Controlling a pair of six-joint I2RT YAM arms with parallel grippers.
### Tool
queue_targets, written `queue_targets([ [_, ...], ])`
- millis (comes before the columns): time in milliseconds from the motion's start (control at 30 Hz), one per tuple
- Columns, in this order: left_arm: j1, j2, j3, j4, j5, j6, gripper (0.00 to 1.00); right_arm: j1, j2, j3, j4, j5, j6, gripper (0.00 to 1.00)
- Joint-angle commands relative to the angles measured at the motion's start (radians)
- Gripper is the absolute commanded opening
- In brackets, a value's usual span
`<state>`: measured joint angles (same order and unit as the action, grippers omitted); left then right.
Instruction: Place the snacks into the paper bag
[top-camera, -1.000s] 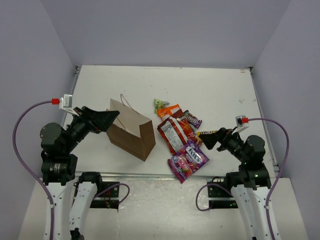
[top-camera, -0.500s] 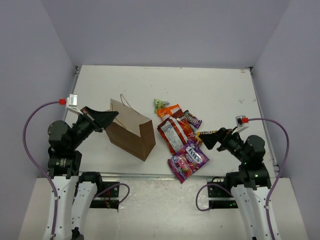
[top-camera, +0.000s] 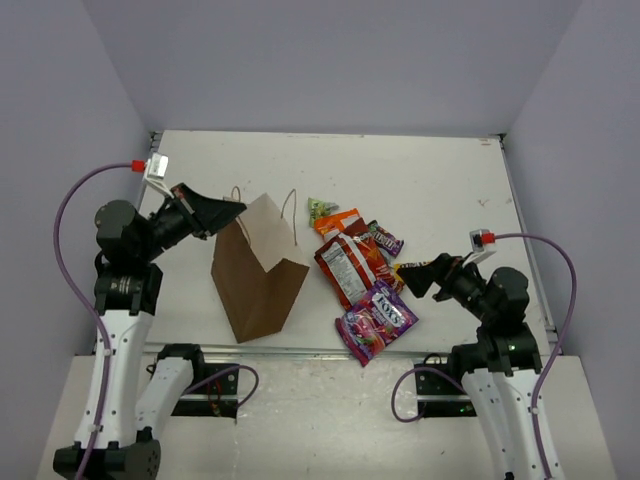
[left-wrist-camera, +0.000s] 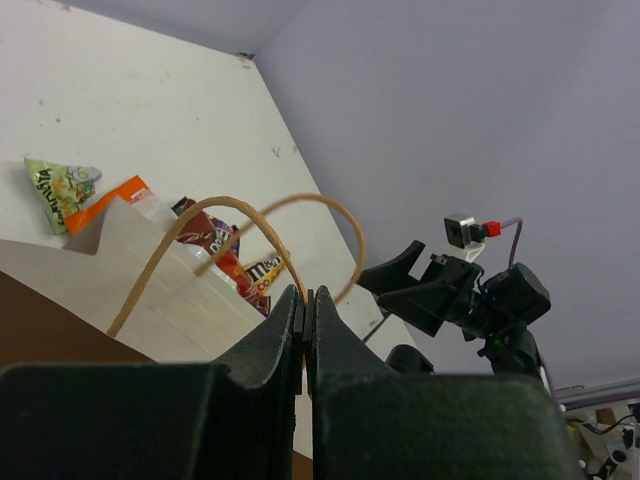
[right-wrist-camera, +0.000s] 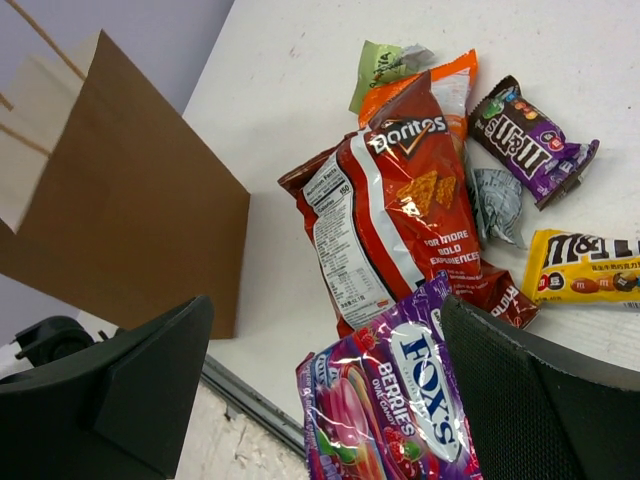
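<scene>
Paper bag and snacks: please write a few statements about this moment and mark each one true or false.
1. The left gripper is shut on a handle of the paper bag. True.
2. The right gripper holds the purple candy bag. False: it is open and empty; that bag lies on the table.
3. The green packet lies at the far end of the snacks. True.
4. The paper bag stands right of the snacks. False: it stands left of them.

Paper bag (top-camera: 258, 275) stands left of centre on the bench (top-camera: 430, 180), snacks heaped just to its right. Doritos bag (top-camera: 350, 262) sits mid-pile, with the Fox's candy bag (top-camera: 377, 320) overlapping its lower end. Smaller packets (top-camera: 384, 238) are tucked along its upper and right sides.
</scene>
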<state>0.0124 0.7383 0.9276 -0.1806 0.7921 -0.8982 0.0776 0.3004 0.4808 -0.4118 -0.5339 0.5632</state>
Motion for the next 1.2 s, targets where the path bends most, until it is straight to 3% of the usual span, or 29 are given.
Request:
queue_targets([
  [0, 0.001, 0.065, 0.077, 0.035, 0.107, 0.074, 0.00, -0.001, 0.041, 0.059, 0.010, -0.011, -0.022, 0.99],
  [433, 0.001, 0.410, 0.259, 0.374, 0.262, -0.028, 0.00, -0.001, 0.174, 0.122, 0.062, -0.058, -0.026, 0.99],
  [833, -0.002, 0.696, 0.293, 0.737, 0.377, -0.146, 0.00, -0.001, 0.259, 0.165, 0.110, -0.049, -0.031, 0.99],
  [1000, -0.055, 0.828, 0.344, 0.952, 0.470, -0.246, 0.00, 0.001, 0.296, 0.189, 0.125, -0.047, -0.026, 0.99],
  [1167, -0.063, 0.941, 0.428, 1.035, 0.486, -0.298, 0.00, -0.001, 0.316, 0.212, 0.126, -0.052, -0.026, 0.99],
])
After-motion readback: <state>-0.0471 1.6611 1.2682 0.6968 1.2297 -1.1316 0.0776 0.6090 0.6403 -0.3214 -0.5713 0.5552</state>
